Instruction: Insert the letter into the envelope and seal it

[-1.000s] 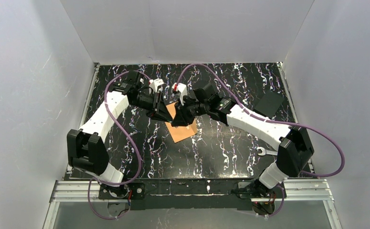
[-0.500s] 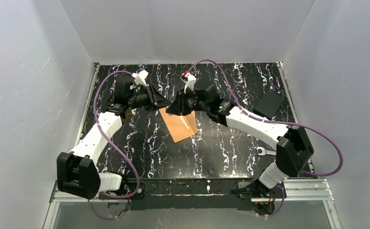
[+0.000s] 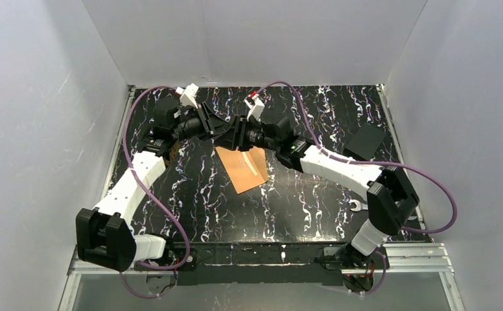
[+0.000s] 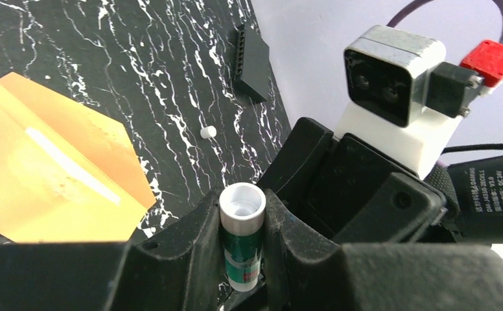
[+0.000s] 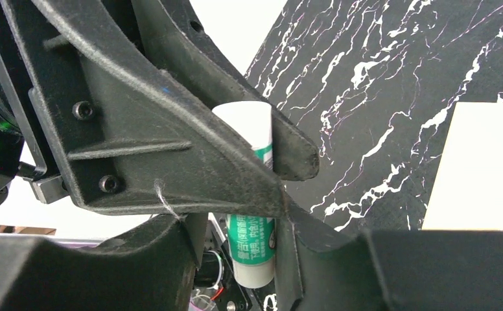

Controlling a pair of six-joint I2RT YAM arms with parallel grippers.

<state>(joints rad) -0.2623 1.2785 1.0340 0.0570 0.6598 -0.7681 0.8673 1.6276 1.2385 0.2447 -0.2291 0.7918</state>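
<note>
The orange-brown envelope point(image 3: 242, 170) lies flat on the black marbled table with a pale streak across it; it also shows in the left wrist view point(image 4: 48, 162). The letter does not show as a separate sheet. My left gripper point(image 3: 222, 131) is shut on a green-and-white glue stick point(image 4: 242, 227), held off the table just behind the envelope. My right gripper point(image 3: 236, 135) faces it tip to tip. Its jaws stand on either side of the stick's lower end point(image 5: 252, 259), with a gap on one side.
A small white cap point(image 4: 208, 132) lies on the table beyond the envelope. A black box point(image 3: 365, 141) sits at the right rear and a wrench point(image 3: 359, 206) by the right arm's base. White walls enclose the table.
Both grippers have lifted off the envelope and come together behind it. The left arm swung back; the right gripper closed in around the glue stick. The envelope now lies uncovered.
</note>
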